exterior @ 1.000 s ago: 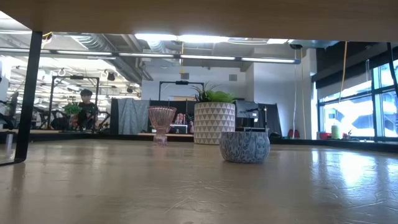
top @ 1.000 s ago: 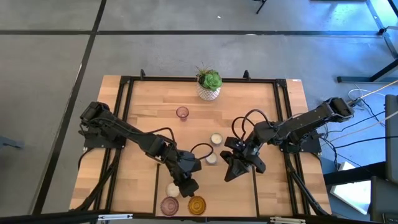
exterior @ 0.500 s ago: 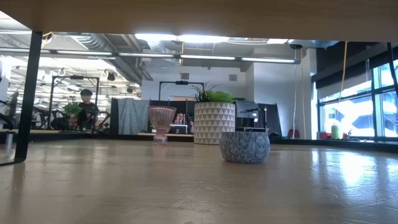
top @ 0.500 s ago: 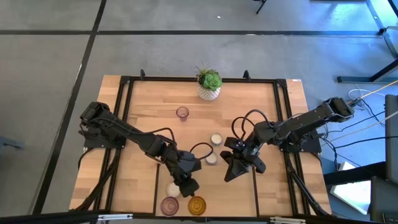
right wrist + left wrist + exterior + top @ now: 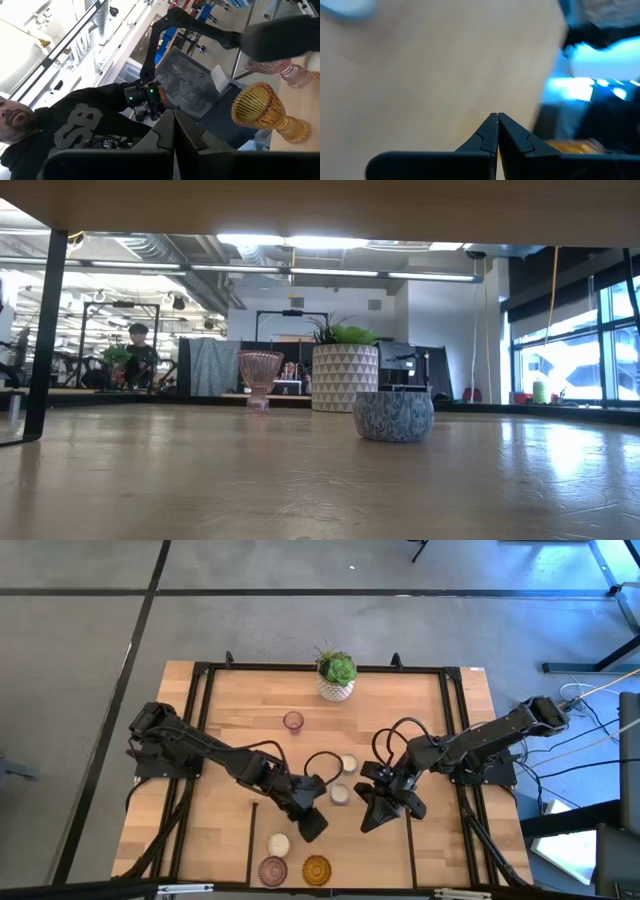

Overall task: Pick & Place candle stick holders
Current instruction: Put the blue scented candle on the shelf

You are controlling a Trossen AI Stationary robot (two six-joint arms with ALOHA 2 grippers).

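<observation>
We see three holders in a cluster near the near edge: cream holder (image 5: 278, 844), pink glass holder (image 5: 272, 869), amber holder (image 5: 317, 869). Two more cream holders (image 5: 340, 794) sit mid-table, just beside our left gripper (image 5: 312, 825), closed and empty. Our right gripper (image 5: 370, 814), also closed and empty, flanks them opposite. Another pink holder (image 5: 292, 721) stands farther back, near the plant pot (image 5: 336, 688).

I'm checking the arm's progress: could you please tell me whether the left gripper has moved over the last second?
Yes. The left gripper has drawn off the cream-white round holder at the near edge, shifting toward the table's middle, shut and empty.
</observation>
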